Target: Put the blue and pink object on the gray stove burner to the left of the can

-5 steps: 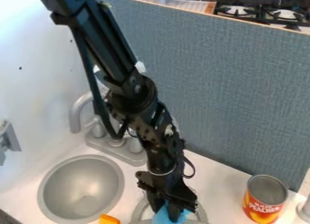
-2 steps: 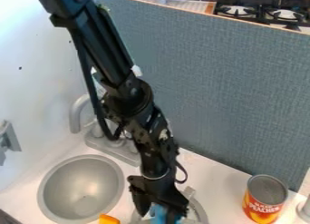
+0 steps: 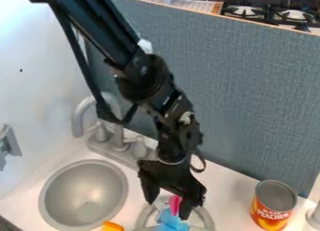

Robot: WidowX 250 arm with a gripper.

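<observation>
The black two-finger pincer (image 3: 167,209) has been raised slightly over the last second, and its fingers have been parted; they are now set wide, with no firm grip seen. Directly below, a soft light-blue item (image 3: 170,221) has been left low at the round grey metal rim (image 3: 207,219), where it was also seen in the earlier frames. Between the fingers, close against the one on the view's right, a bright pink piece (image 3: 174,205) has been exposed; whether it is joined to the blue item cannot be told, nor whether it is touched.

Judged from this, the blue item has either been let go or not yet been secured; a fresh closing would be needed if it is to be lifted, and the pink piece could be snagged by the nearer finger.

Further out, no shift is noted. A small orange piece (image 3: 112,226) is placed low on the view's left of the pincer, with the round grey metal sink bowl (image 3: 84,196) past it. Up and left of the pincer, the grey faucet (image 3: 119,140) has been less covered by the arm. Well to the right, an open red-and-yellow labelled can (image 3: 272,209) is stood upright; behind, the blue-grey textured panel (image 3: 250,94).
</observation>
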